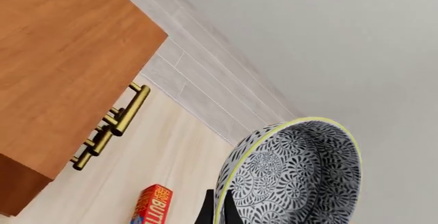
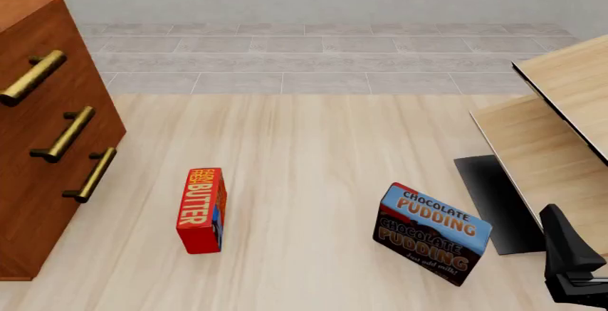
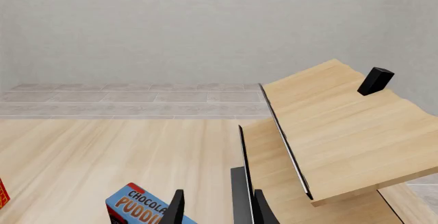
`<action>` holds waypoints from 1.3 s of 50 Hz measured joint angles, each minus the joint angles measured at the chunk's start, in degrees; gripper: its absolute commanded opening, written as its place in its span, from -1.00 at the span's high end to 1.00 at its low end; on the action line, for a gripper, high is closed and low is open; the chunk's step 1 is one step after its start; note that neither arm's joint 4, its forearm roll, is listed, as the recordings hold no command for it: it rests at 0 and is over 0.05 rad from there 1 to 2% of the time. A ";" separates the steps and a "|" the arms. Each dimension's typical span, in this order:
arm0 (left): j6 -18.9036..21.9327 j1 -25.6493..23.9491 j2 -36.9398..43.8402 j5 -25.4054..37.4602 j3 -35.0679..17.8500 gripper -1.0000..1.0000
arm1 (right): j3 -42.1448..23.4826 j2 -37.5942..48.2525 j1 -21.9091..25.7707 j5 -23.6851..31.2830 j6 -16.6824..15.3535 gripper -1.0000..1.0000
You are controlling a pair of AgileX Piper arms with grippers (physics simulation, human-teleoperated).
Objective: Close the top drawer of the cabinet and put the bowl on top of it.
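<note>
Left gripper (image 1: 217, 208) clenched on bowl (image 1: 294, 175) rim, held high near cabinet (image 2: 43, 133). Right gripper (image 3: 215, 206) released, empty, near chocolate pudding box (image 2: 432, 234). Butter box (image 2: 201, 210) on worktop (image 2: 304, 154).

Cabinet (image 2: 43, 147) cut off at the left edge of the front view, bowl (image 1: 301, 175) cropped by the left wrist view's bottom edge, its holding fingers (image 1: 206, 211) barely showing, pudding box (image 3: 137, 206) cropped at bottom, right gripper (image 3: 215, 208) only tips.

Bare tabletop (image 2: 314, 154) between butter box (image 2: 201, 210) (upright) and pudding box (image 2: 432, 234)
</note>
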 measured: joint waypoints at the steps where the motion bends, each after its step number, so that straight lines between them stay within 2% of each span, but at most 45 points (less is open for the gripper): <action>1: -0.03 0.43 0.15 -0.40 0.33 1.00 | 0.00 0.00 0.00 0.00 0.00 -1.00; 30: -1.74 13.17 6.56 -11.22 6.85 1.00 | 0.00 0.00 0.00 0.00 0.00 -1.00; 65: -1.99 24.21 13.78 -16.21 5.68 1.00 | 0.00 0.00 0.00 0.00 0.00 -1.00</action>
